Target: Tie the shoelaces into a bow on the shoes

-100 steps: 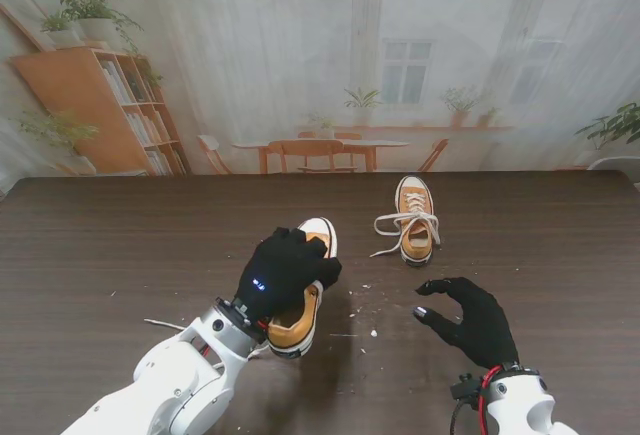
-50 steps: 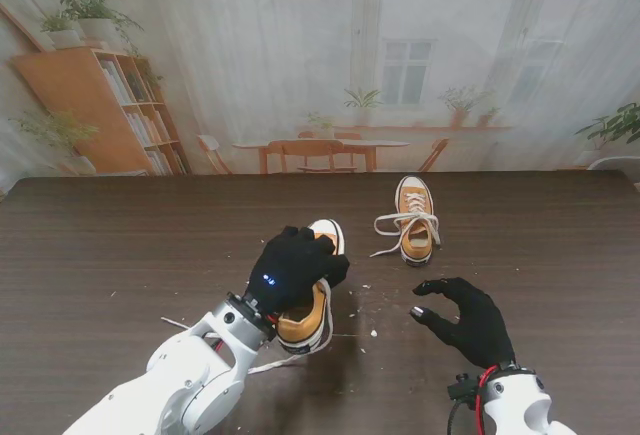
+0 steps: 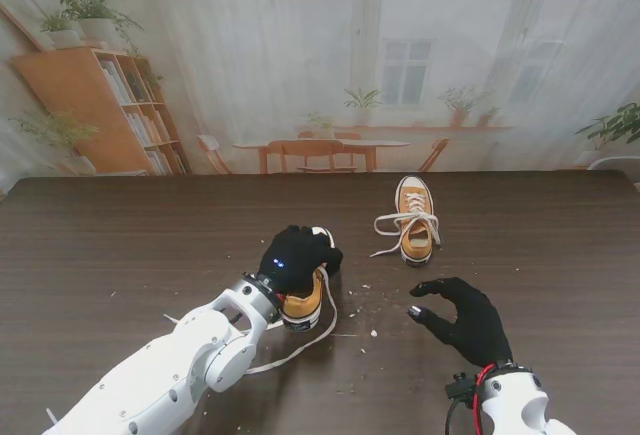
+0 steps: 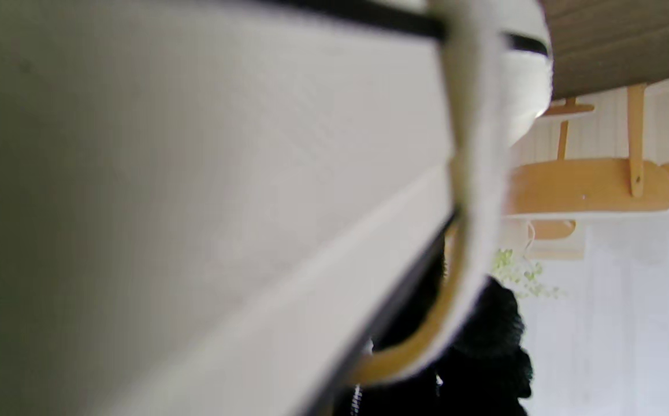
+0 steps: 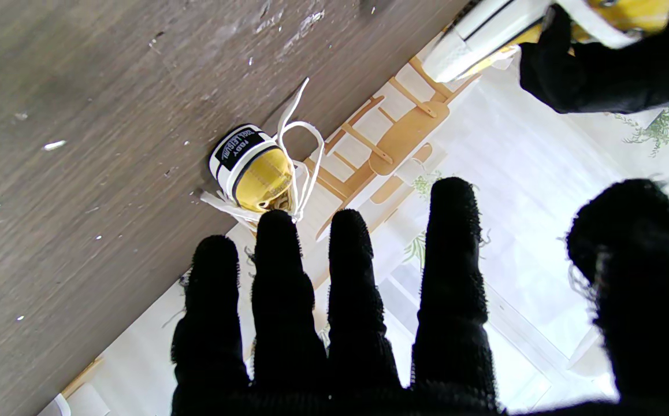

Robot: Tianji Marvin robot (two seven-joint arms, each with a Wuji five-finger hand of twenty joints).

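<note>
My left hand [image 3: 296, 257], in a black glove, is shut on the near yellow sneaker [image 3: 304, 303], covering most of its top. Its white lace [image 3: 300, 345] trails loose toward me on the table. In the left wrist view the sneaker's white sole [image 4: 196, 202] fills the picture, with a lace [image 4: 467, 190] looped across it. The second yellow sneaker [image 3: 415, 220] stands farther off to the right with its laces [image 3: 395, 225] tied in a bow; it also shows as sneaker [image 5: 253, 167]. My right hand [image 3: 462, 317] hovers open above the table, fingers [image 5: 346, 277] spread.
The dark wooden table [image 3: 120, 245] carries small white crumbs [image 3: 372, 331] between my hands. A printed backdrop with a bookshelf [image 3: 100, 105] stands behind the table's far edge.
My left hand has carried the near sneaker away from me and slightly right, turning it so less of it shows. The lace now trails out behind. My right hand barely moved.
</note>
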